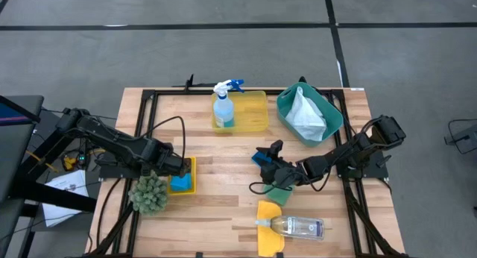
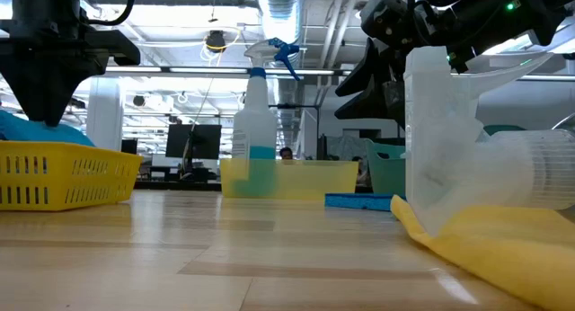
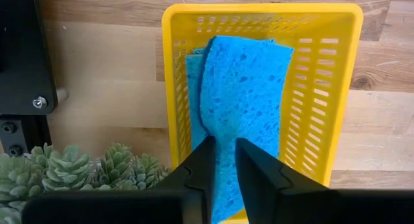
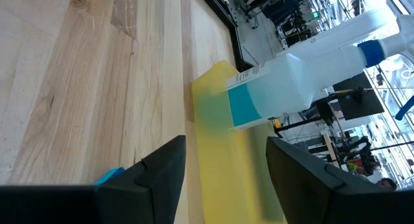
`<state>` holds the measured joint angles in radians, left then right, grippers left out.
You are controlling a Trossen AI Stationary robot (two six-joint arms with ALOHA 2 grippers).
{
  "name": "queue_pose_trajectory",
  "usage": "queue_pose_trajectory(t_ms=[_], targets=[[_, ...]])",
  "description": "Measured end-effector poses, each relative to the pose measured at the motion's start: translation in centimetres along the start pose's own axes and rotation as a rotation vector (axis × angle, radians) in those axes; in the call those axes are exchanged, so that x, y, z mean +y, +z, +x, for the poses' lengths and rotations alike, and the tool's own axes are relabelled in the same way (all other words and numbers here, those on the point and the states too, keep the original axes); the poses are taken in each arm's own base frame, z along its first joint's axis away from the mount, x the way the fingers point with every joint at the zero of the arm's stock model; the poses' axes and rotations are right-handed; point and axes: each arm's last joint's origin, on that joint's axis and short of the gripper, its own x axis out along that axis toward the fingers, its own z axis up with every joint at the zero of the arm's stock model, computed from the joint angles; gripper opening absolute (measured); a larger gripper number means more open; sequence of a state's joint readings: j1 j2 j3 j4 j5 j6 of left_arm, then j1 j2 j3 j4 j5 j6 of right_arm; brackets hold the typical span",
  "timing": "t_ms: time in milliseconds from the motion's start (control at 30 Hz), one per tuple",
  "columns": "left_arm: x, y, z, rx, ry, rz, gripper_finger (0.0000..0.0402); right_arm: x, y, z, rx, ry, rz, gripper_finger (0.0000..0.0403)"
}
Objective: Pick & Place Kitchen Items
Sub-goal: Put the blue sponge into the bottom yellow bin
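A small yellow basket (image 3: 259, 11) near the table's left edge holds two blue sponges, one (image 3: 246, 81) lying aslant over the other (image 3: 193, 81). My left gripper (image 3: 224, 160) points down over them and is nearly shut on the upper sponge; it also shows in the high view (image 1: 181, 168). My right gripper (image 1: 268, 155) is open and empty at mid-table, beside another blue sponge (image 1: 258, 159). A green cloth (image 1: 279, 196) lies just on its near side. A clear bottle (image 1: 298, 227) lies on a yellow cloth (image 1: 269, 227). My left gripper comes at the upper blue sponge from above, pointing down, with the sponge's near end (image 3: 224, 146) showing in the narrow gap between its two fingers. The sponge lies tilted in the basket on the other sponge. The fingers themselves hide the place of contact.
A spiky green ball (image 1: 149, 193) sits right beside the basket. At the table's far side, a blue-liquid spray bottle (image 1: 223, 109) stands in a yellow tray (image 1: 253, 112). Next to it a teal bin (image 1: 332, 112) holds a white cloth (image 1: 305, 112). Bare wood lies between the arms.
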<state>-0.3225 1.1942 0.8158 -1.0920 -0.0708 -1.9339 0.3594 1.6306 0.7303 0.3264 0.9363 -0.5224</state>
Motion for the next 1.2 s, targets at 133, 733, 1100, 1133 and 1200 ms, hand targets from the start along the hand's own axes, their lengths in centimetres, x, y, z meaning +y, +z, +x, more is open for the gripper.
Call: queue_pose_trajectory(t_ms=[133, 733, 1100, 1133, 1200], targets=[[0.00, 0.00, 0.00, -0.001, 0.000, 0.000, 0.0072, 0.00, 0.00, 0.00, 0.000, 0.000, 0.000, 0.0205], [-0.47, -0.17, -0.01, 0.015, -0.050, 0.019, 0.0126, 0.00, 0.00, 0.00, 0.000, 0.000, 0.000, 0.0205], [-0.48, -0.17, -0.01, 0.014, -0.051, 0.041, 0.0155, 0.00, 0.00, 0.00, 0.000, 0.000, 0.000, 0.0205], [-0.48, -0.17, -0.01, 0.014, -0.051, 0.042, 0.0158, 0.00, 0.00, 0.00, 0.000, 0.000, 0.000, 0.0205], [-0.50, -0.18, -0.01, 0.015, -0.053, 0.066, 0.0163, 0.00, 0.00, 0.00, 0.000, 0.000, 0.000, 0.0205]])
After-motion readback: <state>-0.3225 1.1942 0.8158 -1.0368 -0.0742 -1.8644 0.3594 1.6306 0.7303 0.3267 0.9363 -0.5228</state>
